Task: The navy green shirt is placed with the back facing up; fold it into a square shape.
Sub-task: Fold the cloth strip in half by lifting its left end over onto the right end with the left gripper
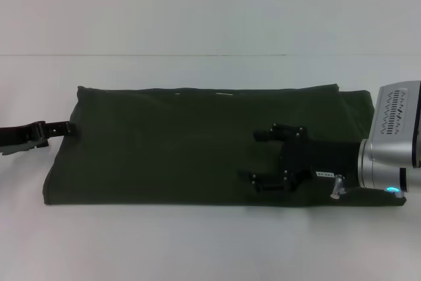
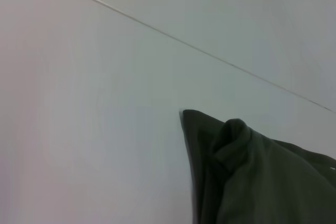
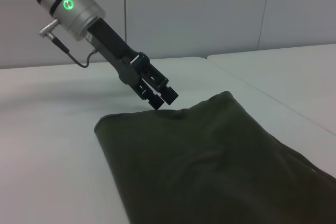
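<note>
The navy green shirt lies on the white table as a long, flat folded band. At its left edge, my left gripper meets the cloth. In the right wrist view the left gripper has its fingers open at that edge of the shirt. The left wrist view shows a small raised pucker in the shirt near a corner. My right gripper is over the shirt's right part, open, with its fingers pointing left and nothing between them.
The white table runs all round the shirt, with a thin seam line across it behind the cloth. A grey wall stands beyond the table's far side.
</note>
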Available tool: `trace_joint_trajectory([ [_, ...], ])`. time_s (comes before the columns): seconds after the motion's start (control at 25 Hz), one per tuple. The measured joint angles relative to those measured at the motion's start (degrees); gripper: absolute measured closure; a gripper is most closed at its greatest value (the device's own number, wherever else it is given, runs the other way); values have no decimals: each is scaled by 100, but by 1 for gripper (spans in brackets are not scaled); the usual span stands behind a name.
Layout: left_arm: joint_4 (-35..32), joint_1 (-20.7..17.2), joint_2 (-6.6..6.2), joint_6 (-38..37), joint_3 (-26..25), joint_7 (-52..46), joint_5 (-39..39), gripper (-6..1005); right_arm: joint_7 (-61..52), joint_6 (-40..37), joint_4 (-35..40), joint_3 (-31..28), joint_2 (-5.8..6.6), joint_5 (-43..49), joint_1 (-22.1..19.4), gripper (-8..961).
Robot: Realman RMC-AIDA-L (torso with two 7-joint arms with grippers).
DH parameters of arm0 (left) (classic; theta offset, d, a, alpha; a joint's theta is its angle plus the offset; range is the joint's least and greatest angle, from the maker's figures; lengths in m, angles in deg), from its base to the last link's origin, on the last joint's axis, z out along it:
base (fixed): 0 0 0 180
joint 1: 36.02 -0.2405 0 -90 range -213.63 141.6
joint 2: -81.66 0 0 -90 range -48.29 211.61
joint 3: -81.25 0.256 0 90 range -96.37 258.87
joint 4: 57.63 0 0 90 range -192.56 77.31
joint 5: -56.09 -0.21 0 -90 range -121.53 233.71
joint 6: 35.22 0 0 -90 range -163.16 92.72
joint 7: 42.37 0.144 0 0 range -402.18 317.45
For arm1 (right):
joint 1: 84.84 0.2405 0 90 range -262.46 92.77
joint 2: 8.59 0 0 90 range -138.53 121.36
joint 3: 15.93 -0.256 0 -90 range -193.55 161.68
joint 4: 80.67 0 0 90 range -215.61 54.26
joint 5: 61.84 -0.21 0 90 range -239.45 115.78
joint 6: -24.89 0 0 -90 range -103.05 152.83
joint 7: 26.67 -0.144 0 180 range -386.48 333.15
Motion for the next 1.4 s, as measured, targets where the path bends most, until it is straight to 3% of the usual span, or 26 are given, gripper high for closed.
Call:
trace_joint_trajectory([
  [0.28,16,-14,81,231,1,7,0,169,0,40,-2,0,0,-1,22,38],
  [1.4,96,33,210,222,-8,7,-5,165,-39,94,-55,9,-8,18,78,37],
])
